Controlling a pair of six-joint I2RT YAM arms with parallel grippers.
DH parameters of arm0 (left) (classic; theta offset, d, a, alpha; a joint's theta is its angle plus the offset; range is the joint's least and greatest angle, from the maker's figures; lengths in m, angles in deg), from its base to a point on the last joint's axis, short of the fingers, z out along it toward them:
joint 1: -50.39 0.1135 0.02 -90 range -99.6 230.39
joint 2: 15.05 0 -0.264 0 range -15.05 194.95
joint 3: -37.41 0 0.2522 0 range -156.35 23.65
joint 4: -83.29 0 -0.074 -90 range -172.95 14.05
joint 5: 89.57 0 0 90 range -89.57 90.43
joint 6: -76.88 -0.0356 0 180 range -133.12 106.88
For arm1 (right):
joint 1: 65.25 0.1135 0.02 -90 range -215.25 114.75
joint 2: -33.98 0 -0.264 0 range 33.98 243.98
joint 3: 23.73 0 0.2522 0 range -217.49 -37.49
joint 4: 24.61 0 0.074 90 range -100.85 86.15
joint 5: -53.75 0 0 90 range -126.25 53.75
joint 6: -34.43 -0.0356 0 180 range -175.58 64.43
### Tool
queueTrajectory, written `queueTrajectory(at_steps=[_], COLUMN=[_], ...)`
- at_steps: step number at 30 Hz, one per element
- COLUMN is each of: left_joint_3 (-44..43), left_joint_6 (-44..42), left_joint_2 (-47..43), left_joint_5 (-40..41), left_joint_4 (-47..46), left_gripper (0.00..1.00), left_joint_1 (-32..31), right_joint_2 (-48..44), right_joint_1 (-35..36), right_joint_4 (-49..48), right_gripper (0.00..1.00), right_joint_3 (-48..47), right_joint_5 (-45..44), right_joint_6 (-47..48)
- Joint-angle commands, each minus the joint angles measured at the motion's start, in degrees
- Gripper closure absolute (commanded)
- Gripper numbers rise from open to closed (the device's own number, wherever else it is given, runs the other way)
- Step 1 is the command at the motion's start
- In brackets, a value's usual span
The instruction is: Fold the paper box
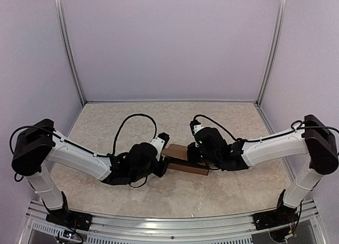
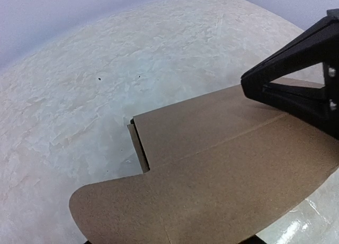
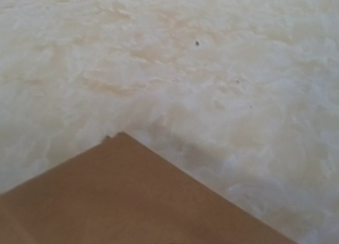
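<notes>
The paper box (image 1: 184, 160) lies at mid-frame in the top view, on the table (image 1: 222, 122) between both arms. The right gripper (image 2: 249, 84) looks shut over the box's top panel, jaws drawn to a narrow wedge. The left gripper (image 1: 161, 162) is hidden by board, so I cannot tell its jaw gap. Best to bend along the crease (image 2: 228, 141) — one panel pinned, the other swung slowly.

Table (image 1: 233, 122): mottled cream-beige top, stone-like pattern; few tiny dark specks (image 2: 99, 79) scattered on surface; brown paper box (image 1: 186, 160) near middle, lid partly open, with creased panels and rounded flap showing in left wrist view; one corner over bare surface in right wrist view; contact underneath unclear.
</notes>
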State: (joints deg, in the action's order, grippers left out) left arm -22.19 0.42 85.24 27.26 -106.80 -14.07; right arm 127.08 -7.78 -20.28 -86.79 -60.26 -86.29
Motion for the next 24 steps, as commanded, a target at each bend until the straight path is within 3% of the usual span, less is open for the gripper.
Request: queueTrajectory(at_steps=[1,6,13,18,24], left_joint_3=[2.23,6.76,6.92,3.55,1.16], left_joint_6=[0.79,2.93,3.29,3.73,5.59], left_joint_2=[-6.56,-12.48,-21.56,-22.32,-21.03], left_joint_5=[-5.19,-13.05,-12.12,-14.65,-24.56], left_joint_4=[3.90,6.97,13.80,15.33,14.29], left_gripper=[0.48,0.47,0.44,0.45,0.51], left_joint_1=[-0.46,-0.46,0.36,4.28,11.62], right_joint_2=[3.25,5.46,7.34,6.29,1.46], right_joint_1=[0.50,0.79,1.31,1.38,1.33], right_joint_4=[-1.90,-2.27,-2.08,-2.07,1.93], right_gripper=[1.00,1.00,1.00,1.00,1.00], right_joint_3=[1.48,1.75,2.19,3.48,2.43], right_joint_5=[-2.17,-2.78,-3.25,-2.85,-1.66], right_joint_6=[-2.34,-2.85,-2.87,-2.82,0.27])
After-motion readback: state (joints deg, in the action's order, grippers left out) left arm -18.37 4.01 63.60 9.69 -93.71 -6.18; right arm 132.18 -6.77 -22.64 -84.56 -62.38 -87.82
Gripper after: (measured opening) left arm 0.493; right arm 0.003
